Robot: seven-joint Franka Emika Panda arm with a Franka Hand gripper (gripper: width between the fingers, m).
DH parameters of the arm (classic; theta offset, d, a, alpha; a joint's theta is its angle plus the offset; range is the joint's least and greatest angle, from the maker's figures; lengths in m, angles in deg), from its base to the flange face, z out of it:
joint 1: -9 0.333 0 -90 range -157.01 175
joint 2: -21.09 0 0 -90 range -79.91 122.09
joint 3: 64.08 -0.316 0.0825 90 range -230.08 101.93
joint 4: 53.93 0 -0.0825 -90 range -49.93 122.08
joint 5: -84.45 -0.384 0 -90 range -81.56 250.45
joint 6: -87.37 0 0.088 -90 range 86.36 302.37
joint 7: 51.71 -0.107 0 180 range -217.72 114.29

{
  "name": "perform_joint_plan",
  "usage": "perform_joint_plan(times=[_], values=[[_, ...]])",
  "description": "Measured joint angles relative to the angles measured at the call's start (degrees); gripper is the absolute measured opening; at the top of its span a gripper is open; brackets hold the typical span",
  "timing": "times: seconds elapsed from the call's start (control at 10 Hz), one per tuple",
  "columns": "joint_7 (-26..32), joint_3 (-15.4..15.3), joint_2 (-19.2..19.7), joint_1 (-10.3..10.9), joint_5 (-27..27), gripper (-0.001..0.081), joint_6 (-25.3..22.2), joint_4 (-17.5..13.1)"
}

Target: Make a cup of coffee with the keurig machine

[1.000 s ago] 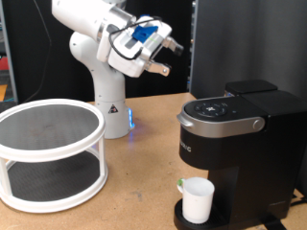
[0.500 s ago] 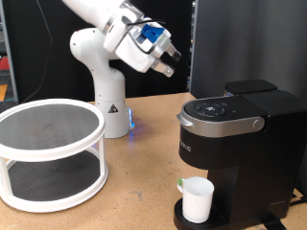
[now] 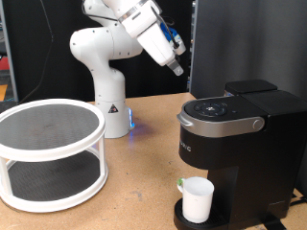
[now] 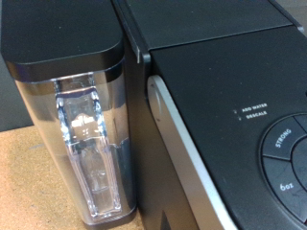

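Tool above keurig machine; lid reads "STRONG"; cup on base.

Soft, even indoor light, mild blur

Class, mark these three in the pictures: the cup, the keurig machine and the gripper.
cup (image 3: 198, 199), exterior view, on its white side wall.
keurig machine (image 3: 224, 112), exterior view, on its closed lid with the buttons.
gripper (image 3: 178, 66), exterior view, between its fingers, above the machine.
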Motion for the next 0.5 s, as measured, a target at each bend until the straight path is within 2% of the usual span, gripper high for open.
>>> perform_joint_plan(times=[0.1,0.3,0.5], values=[[-0.06,-0.32,0.03,-0.03,3.04,0.0801,-0.51,-0.19],[-1.51,-2.92,0.34,-0.39,13.77,0.0801,-3.82,-2.12],[-2.60,-5.19,1.71,-0.52,22.99,0.0801,-12.07,-5.92]])
